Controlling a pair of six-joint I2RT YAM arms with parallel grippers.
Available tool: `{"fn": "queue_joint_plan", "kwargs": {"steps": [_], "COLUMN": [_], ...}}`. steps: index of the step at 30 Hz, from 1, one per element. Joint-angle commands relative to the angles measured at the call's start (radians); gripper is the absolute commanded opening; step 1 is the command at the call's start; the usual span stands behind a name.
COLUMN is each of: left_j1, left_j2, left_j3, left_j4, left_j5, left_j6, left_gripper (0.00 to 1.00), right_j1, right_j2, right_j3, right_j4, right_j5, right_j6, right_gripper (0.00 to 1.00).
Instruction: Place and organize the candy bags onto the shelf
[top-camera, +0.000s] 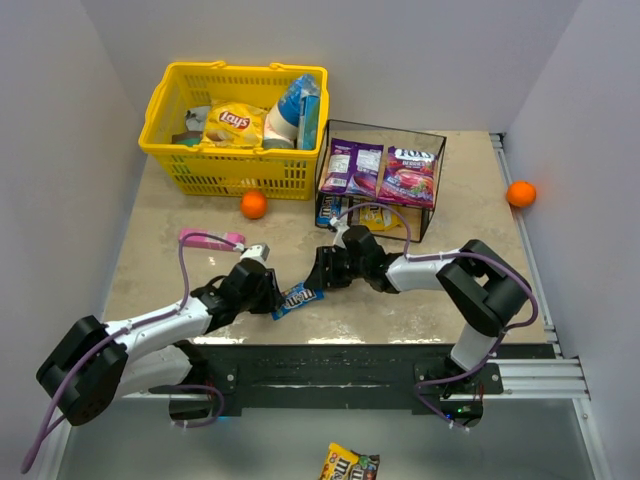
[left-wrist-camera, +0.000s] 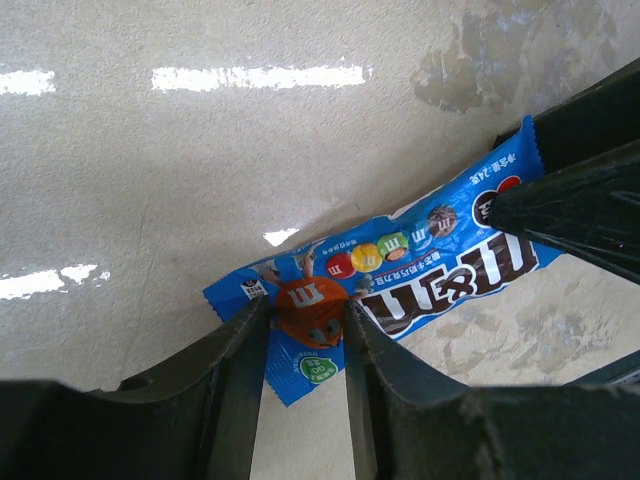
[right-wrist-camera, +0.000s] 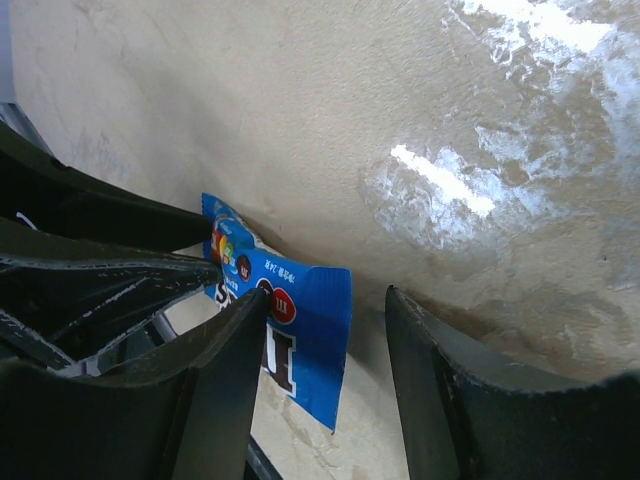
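L hand pinches blue packet at one end, nr tabletop front edge. R hand spread, packet's other end partly btwn its fingers, ungripped. Bare tabletop runs to shelf.

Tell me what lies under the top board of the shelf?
On the shelf, under its top board, a blue packet and a yellow packet show in front. That board, with a purple bag and a second purple bag on it, covers the rest.
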Motion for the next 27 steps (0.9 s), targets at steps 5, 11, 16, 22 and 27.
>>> {"fn": "queue_joint_plan", "kwargs": {"steps": [5,11,16,22,27], "left_j1": [0.0,0.0,0.0,0.0,0.0], "left_j2": [0.009,0.006,-0.01,-0.025,-0.071], "left_j3": [0.008,0.012,0.011,0.023,0.051], "left_j4": [-0.045,-0.05,-0.051,-0.056,-0.084], "left_j5": [-0.058,-0.061,-0.065,-0.072,-0.098], "left_j6": [-0.005,-0.004,-0.004,0.007,0.012], "left_gripper": [0.41,0.41,0.41,0.41,0.48], "right_j1": [0.008,0.006,0.008,0.006,0.008], "right_j2": [-0.052,-0.051,-0.019,0.0,-0.026], "right_j3": [-0.018,-0.022,-0.007,-0.013,-0.036], "right_j4": [-0.064,-0.046,-0.015,0.031,0.055], "right_j5": [-0.012,-0.026,-0.058,-0.114,-0.076], "right_j6": [-0.022,-0.022,-0.008,0.016,0.06], "right_gripper": [0.56,0.54,0.47,0.16,0.0]}}
